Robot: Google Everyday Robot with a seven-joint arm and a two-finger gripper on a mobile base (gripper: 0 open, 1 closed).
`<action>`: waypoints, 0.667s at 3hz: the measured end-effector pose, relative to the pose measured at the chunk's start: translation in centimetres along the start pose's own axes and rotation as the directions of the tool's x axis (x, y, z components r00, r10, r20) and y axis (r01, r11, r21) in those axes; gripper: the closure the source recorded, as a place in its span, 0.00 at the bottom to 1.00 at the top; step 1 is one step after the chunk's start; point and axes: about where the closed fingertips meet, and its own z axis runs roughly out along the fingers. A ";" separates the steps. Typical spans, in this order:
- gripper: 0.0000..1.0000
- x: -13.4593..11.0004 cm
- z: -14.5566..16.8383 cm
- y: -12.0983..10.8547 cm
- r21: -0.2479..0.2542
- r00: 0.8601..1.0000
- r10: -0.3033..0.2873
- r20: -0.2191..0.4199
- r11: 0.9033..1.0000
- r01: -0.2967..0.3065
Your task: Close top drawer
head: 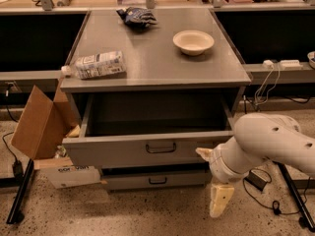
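Judging step: lining up for push; closing partly done.
Hovering low at cabinet's front right: cream two-finger gripper (210,181) on white arm, splayed wide, grasping nothing.
Standing pulled partly out, just left of gripper: wide grey metal top drawer (118,151); small dark loop handle (161,147) further left.
Needing next, probably: setting gripper against front panel near handle, pushing straight back, avoiding skew.
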 end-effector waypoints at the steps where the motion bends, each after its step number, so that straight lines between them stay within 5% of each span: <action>1: 0.18 -0.2 -0.2 -0.6 0.013 1.000 -0.024 -0.018 1.000 0.024; 2: 0.41 0.9 -0.3 -2.7 0.031 0.999 -0.031 -0.027 0.999 0.032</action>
